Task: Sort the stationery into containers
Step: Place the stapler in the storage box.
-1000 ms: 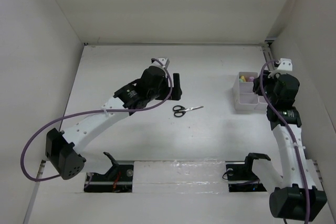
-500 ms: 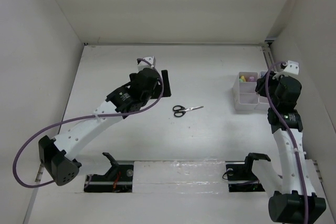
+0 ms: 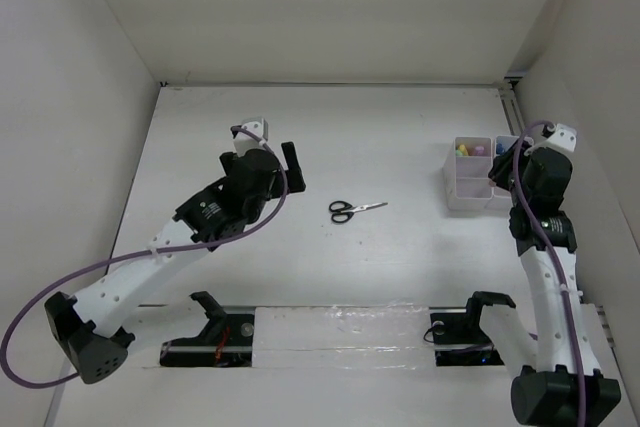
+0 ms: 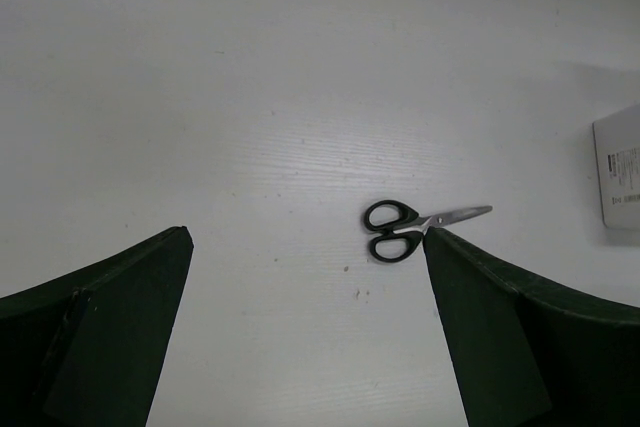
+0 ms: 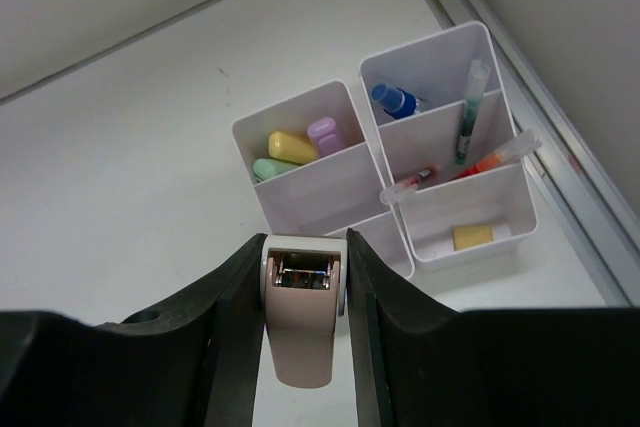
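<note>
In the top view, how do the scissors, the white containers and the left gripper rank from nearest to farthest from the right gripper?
1. containers, at the right edge of the table, directly by the right gripper, which holds a pale pink item.
2. scissors, mid-table, to the left.
3. left gripper, farther left, beyond the scissors.

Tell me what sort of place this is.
Probably a robot lab test cell: a left arm and right arm bolted to a white table, boxed in by plain walls, with scissors and bins laid out.
</note>
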{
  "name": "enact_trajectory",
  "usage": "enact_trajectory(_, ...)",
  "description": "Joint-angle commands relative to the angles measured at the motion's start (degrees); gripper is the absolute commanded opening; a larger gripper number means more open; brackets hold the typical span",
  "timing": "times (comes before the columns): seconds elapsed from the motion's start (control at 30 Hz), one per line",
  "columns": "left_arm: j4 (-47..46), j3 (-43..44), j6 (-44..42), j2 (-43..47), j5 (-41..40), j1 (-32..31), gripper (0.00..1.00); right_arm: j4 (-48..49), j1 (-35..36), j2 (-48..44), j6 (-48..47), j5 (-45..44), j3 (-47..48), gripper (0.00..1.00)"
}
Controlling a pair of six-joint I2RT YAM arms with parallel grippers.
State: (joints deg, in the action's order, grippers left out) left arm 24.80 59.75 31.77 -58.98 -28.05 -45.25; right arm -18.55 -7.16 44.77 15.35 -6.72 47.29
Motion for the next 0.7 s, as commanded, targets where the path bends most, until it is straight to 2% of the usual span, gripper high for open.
enact_trajectory(0.0,-1.1,-0.6,-2.0,2.7,-3.1,0.1,1.0,-1.1,-0.4,0.1,2.9,-3.8,0.2,0.0)
enact_trajectory(0.5,-0.5,-1.1,-2.0,4.4,-5.5,0.1,1.0,-1.0,-0.4,3.0,3.9,-4.4,0.3,0.0)
enact_trajectory(0.67,-1.1,-1.6,-2.0,5.8,-4.4,0.1,1.0,-0.2,-0.4,3.0,3.9,-1.0,-0.8,0.0)
